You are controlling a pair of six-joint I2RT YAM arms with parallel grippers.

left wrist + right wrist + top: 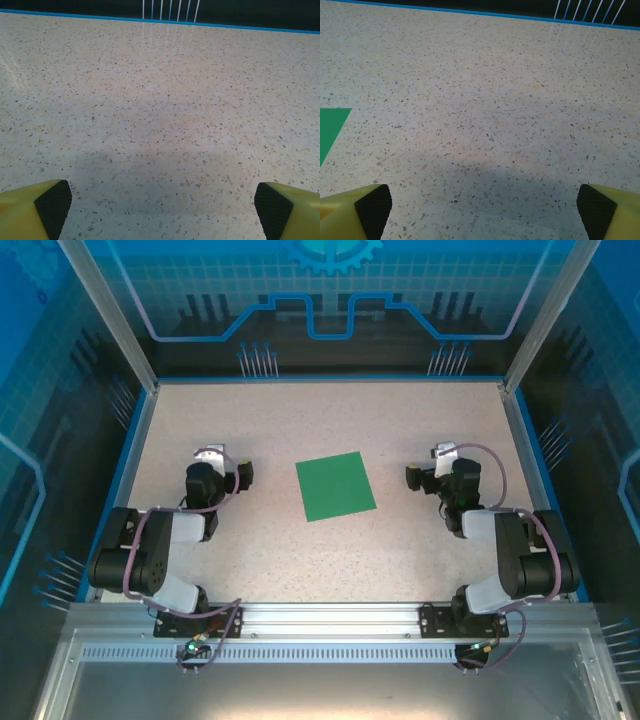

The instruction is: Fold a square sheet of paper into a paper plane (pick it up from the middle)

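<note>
The square sheet of paper (335, 486) is bright green and lies flat and uncreased in the middle of the speckled table (300, 410), turned slightly off square. My left gripper (218, 468) rests low over the table, to the left of the sheet and well apart from it. It is open, with bare table between its yellow, black-padded fingers (52, 202). My right gripper (442, 472) mirrors it to the right of the sheet, also open and empty. In the right wrist view a corner of the sheet (330, 131) shows at the left edge, beyond the right gripper (485, 205).
A blue rim (330, 378) borders the table at the back and sides, with dark walls above it. The aluminium rail (320, 618) carrying both arm bases runs along the near edge. Bare table lies between each gripper and the sheet.
</note>
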